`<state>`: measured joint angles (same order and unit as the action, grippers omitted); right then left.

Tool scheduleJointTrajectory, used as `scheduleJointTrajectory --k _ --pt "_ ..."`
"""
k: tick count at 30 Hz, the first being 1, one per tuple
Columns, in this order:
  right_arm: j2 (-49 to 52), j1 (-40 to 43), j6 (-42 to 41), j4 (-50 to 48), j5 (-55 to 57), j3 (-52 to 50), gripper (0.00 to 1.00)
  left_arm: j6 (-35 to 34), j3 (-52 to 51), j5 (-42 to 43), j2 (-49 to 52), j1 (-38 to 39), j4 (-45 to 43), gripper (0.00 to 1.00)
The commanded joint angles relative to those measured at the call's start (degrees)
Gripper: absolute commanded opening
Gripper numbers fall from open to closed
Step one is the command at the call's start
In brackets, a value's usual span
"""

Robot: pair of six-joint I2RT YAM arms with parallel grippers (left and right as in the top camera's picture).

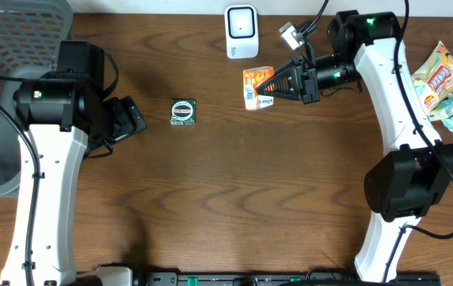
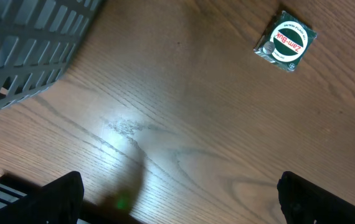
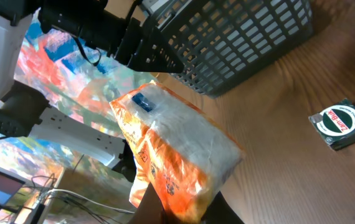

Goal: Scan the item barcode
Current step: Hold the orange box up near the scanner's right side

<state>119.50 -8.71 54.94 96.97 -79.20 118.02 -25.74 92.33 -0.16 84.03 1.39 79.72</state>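
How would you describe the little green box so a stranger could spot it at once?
Start at the grey basket in the far left corner and move right, towards the white scanner. Between them, nearer the robot, the box lies alone on the table. It is the only dark green square with a round white label; the nearest pack is orange.

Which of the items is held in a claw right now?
The orange packet, pinched by the right claw near the white scanner. The green Zam-Buk box and the packets at the right edge lie on the table untouched.
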Motion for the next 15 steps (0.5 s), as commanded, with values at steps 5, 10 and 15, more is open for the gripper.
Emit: scheduleJointTrajectory --k 5,10,15 --pt "-0.13 0.09 1.49 -0.11 -0.87 0.33 0.01 -0.52 0.07 -0.35 0.31 -0.04 0.37 0.98" --pt "-0.13 0.07 1.49 -0.11 -0.87 0.33 0.01 -0.52 0.07 -0.35 0.31 -0.04 0.37 0.98" --pt "-0.13 0.04 1.49 -0.39 -0.85 0.33 0.01 -0.52 0.07 -0.35 0.31 -0.04 0.37 0.98"
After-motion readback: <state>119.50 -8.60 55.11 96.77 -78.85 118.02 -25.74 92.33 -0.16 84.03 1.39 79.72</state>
